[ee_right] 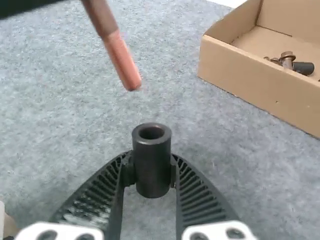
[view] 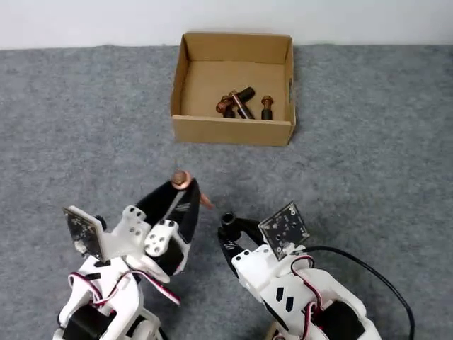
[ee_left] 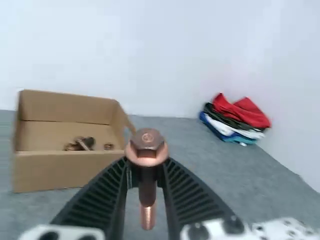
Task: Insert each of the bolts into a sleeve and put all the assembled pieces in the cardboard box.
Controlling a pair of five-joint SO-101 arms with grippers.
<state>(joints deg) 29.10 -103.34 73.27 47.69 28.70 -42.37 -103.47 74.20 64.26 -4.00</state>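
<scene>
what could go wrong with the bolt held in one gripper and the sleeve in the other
1. The bolt in the left gripper is tilted and off to one side of the sleeve opening, so its tip may strike the rim instead of entering.
2. The right gripper holds the sleeve only at the end of its jaws; a sideways push from the bolt could twist it or knock it loose.

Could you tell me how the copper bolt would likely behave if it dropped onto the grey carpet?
The bolt looks like solid metal, so probably rigid and heavy for its size. Its round shank would likely roll, curving around the wider flanged head. The fuzzy grey carpet should damp that quickly.
</scene>
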